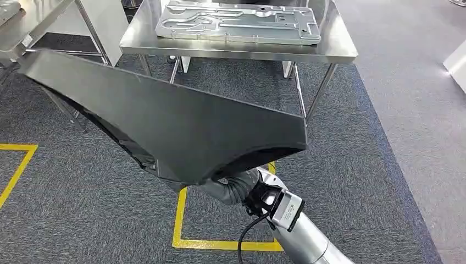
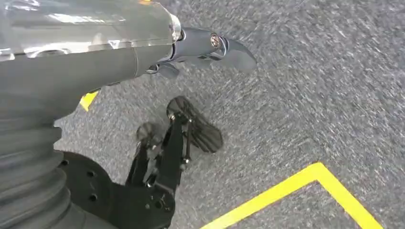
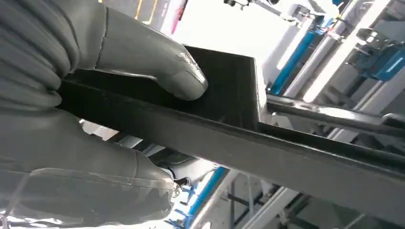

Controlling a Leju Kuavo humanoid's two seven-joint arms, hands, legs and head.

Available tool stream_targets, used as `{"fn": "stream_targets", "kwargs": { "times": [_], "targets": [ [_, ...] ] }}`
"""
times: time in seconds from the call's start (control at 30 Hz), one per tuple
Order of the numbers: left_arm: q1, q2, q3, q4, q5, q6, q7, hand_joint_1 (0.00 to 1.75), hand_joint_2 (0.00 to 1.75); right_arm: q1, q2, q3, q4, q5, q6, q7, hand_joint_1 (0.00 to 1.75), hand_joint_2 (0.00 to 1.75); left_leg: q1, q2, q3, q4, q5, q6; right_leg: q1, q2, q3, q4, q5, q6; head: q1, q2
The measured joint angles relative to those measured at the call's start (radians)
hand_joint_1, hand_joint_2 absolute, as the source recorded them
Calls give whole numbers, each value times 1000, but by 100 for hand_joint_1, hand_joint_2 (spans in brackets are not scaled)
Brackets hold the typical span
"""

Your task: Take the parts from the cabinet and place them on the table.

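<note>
A large, flat black part (image 1: pixel 165 115) with a raised edge fills the middle of the head view, tilted over the carpet in front of the steel table (image 1: pixel 236 52). My right hand (image 3: pixel 71 143) grips its near corner, thumb (image 3: pixel 162 67) pressed on the upper face and the other fingers underneath; in the right wrist view the black part (image 3: pixel 229 124) runs away from the hand. In the head view the part hides the hand, and just the ribbed wrist (image 1: pixel 239 187) shows. My left hand (image 2: pixel 200 47) hangs over the grey carpet with nothing in it.
A silver stamped metal plate (image 1: pixel 236 22) lies on the steel table. A second steel table (image 1: pixel 33 27) stands at the far left. Yellow tape (image 1: pixel 181 220) marks the carpet. A white object (image 1: pixel 456 66) sits at the right edge.
</note>
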Motion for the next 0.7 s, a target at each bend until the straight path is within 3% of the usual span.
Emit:
{"fn": "stream_targets", "kwargs": {
  "times": [0.03, 0.07, 0.1, 0.17, 0.2, 0.23, 0.37, 0.4, 0.43, 0.5, 0.53, 0.57, 0.6, 0.63, 0.7],
  "targets": [
    [0, 0, 0, 0, 0, 0, 0, 0, 175, 4, -2, -1, 0, -3, 5, 0, 175, 175, 0, 1, 2, 1, -3, 0, -2, 0, -34, 45, 0, 1, 0, 0],
    [1, 0, 0, 0, 0, 1, 1, 0, 175, 6, -2, -2, 0, -4, 11, 0, 175, 175, 0, 1, 8, 1, -7, -1, -5, -1, -42, 38, 26, 2, 0, 0],
    [1, 0, 0, 0, 0, 1, 2, 0, 175, 7, -3, -3, 0, -6, 14, -1, 175, 175, 0, 2, 16, 1, -12, -3, -7, -4, -27, -7, 67, 2, 0, 0],
    [1, 0, 0, 0, 0, 2, 3, 0, 175, 7, -3, -5, -2, -10, 18, -2, 175, 175, 0, 6, 38, 1, -26, -8, -7, -18, 55, -199, 179, -5, 0, 0],
    [1, 0, 0, 0, 0, 2, 3, 0, 175, 6, -3, -6, -2, -11, 19, -3, 175, 175, 0, 9, 46, 0, -32, -12, -4, -38, 86, -257, 180, -9, 0, 0],
    [0, 0, 0, 0, 0, 2, 3, 0, 175, 5, -3, -7, -2, -12, 20, -5, 175, 175, -4, 11, 46, 0, -34, -18, 8, -47, 85, -264, 177, -12, 0, 0],
    [-2, 0, 0, 0, -1, 2, 4, 0, 175, 4, -2, -10, -8, -15, 26, -10, 175, 175, -4, 32, 55, -4, -45, -43, 4, -19, 86, -271, 176, -32, 0, 0],
    [-3, 0, 0, 0, -1, 2, 4, 0, 175, 4, -2, -11, -10, -15, 27, -10, 175, 175, 2, 20, 53, 11, -55, -47, 0, -18, 94, -278, 178, -38, 0, 0],
    [-2, 0, 0, 0, -1, 2, 4, 0, 175, 0, -2, -12, -10, -17, 29, -10, 175, 175, 1, 10, 35, 51, -77, -50, -2, -13, 97, -279, 175, -44, 0, 0],
    [-2, 2, 0, 0, -1, 1, 4, 0, 175, 0, -1, -12, -10, -17, 29, -10, 175, 175, 2, 1, -51, 217, -152, -53, 1, -5, 100, -279, 172, -50, 0, 0],
    [0, 2, 0, 0, -1, 1, 4, 0, 175, 3, -1, -12, -10, -17, 29, -10, 175, 175, 1, 1, -93, 290, -172, -55, 2, 0, 101, -279, 170, -52, 0, 0],
    [3, 3, 0, 0, -1, 1, 4, 0, 175, 6, -1, -12, -10, -16, 28, -10, 175, 175, 1, 1, -117, 320, -167, -55, 3, 3, 104, -278, 167, -53, 0, 0],
    [4, 3, 0, 0, -1, 1, 3, 0, 175, 7, -1, -13, -10, -12, 24, -10, 175, 175, 1, 1, -115, 300, -138, -53, 4, 9, 108, -278, 164, -53, 0, 0],
    [4, 3, 0, 0, -1, 1, 3, 0, 175, 7, -1, -14, -10, -5, 20, -10, 175, 175, 1, 1, -93, 240, -92, -50, 4, 13, 114, -278, 161, -51, 0, 0],
    [2, 4, -1, 0, -1, -1, 2, 0, 175, 7, -1, -16, -10, 3, 13, -7, 175, 175, 1, -2, -16, 55, 11, -40, 5, 18, 129, -276, 150, -45, 0, 0]
  ]
}}
